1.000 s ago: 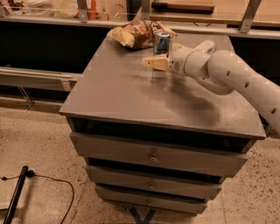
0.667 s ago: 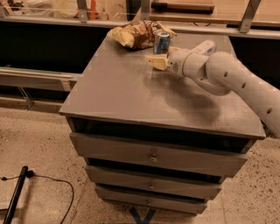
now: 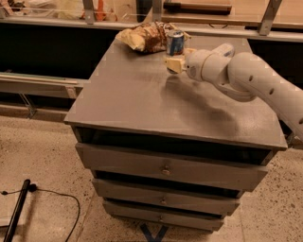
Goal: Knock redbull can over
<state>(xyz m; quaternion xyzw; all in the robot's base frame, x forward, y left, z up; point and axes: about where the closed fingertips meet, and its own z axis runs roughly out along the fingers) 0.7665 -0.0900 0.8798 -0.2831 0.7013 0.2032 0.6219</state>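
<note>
The redbull can stands upright near the far edge of the grey drawer cabinet's top, blue and silver with a silver top. My gripper, cream-coloured at the tip of the white arm, is closed around the lower part of the can. The arm reaches in from the right.
A brown-and-yellow snack bag lies right beside the can on its left. Behind the cabinet runs a dark counter with metal posts. The cabinet has three drawers. A black cable lies on the speckled floor at left.
The gripper has closed around the lower part of the can. The can still stands upright in the same spot.
</note>
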